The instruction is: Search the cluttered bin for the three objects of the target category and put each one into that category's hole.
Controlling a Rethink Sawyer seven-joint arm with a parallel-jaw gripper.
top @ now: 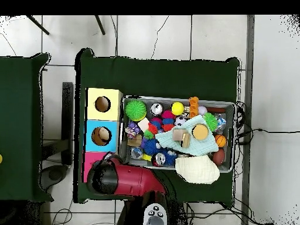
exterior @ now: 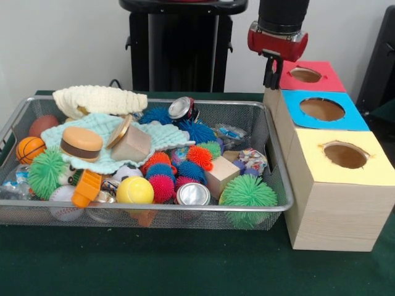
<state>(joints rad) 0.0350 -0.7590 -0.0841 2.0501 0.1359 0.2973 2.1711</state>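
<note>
Cluttered bin [exterior: 271, 206] long axis left-right, level

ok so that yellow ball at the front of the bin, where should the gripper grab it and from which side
Come straight down on the yellow ball and close across its widest part. Its top is bare, while an orange toy, a pink spiky ball and the cluttered bin rim crowd its sides. Being smooth and round, it may slip.

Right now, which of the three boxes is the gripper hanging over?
The red-topped box, farthest of the row from the front camera. The gripper hangs at its edge; the blue-topped box and yellow-topped box stand clear.
</note>
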